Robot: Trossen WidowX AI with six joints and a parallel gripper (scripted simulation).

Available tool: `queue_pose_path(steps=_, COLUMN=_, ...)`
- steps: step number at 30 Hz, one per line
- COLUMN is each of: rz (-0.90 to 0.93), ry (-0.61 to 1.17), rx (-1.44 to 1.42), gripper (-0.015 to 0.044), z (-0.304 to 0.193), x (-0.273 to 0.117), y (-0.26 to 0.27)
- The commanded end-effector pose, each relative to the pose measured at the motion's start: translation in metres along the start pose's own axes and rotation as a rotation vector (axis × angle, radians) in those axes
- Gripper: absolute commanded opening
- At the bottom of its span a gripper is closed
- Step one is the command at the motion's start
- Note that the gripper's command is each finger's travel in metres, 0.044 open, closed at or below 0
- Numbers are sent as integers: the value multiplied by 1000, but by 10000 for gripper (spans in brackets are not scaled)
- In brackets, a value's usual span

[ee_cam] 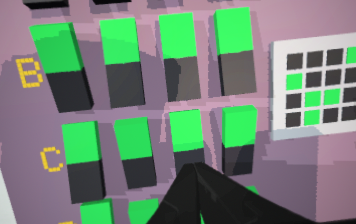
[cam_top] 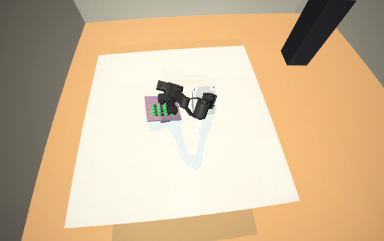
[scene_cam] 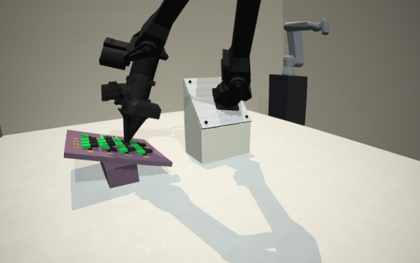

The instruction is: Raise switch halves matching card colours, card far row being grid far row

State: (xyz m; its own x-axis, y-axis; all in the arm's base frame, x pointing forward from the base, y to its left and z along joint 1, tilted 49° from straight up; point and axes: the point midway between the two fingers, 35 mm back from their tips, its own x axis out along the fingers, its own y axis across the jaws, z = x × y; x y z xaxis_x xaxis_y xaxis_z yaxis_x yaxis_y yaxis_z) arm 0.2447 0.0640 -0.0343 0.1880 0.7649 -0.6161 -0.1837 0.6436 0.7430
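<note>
The mauve panel [cam_top: 149, 100] [scene_cam: 161, 158] [ee_cam: 295, 167] carries rows of green and dark rocker switches. My gripper [scene_cam: 128, 141] [ee_cam: 193, 172] is shut and empty, pointing down. In the wrist view its tips are at the dark nearer half of the third switch [ee_cam: 186, 131] in row C; contact is unclear. The first B switch [ee_cam: 55, 49], second C switch [ee_cam: 133, 139] and fourth C switch [ee_cam: 239, 126] have darker green faces and seem raised at the green end. Row D is mostly hidden. The card [ee_cam: 278, 112] shows green at far-row fourth, second-row first, third-row second and third, and near-row second.
The arm's pale wedge-shaped base [scene_cam: 224, 142] stands to the right of the panel. A dark pedestal [scene_cam: 287, 96] with a grey arm [scene_cam: 294, 47] stands in the background. The panel rests on a mauve stand [scene_cam: 121, 175] on the white table surface [cam_top: 139, 174] [scene_cam: 171, 236].
</note>
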Motion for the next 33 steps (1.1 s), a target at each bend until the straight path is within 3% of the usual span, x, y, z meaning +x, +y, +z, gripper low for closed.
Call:
queue_pose_path(steps=1, rz=6, ry=-2, rx=3, gripper=0, z=0, x=1, y=1)
queue_pose_path(steps=21, rz=6, ry=-2, rx=3, gripper=0, z=0, x=4, y=1)
queue_pose_path(steps=29, rz=2, ry=25, rx=3, gripper=0, z=3, x=-60, y=0)
queue_pose_path(steps=33, rz=3, ry=25, rx=3, gripper=0, z=3, x=-62, y=0)
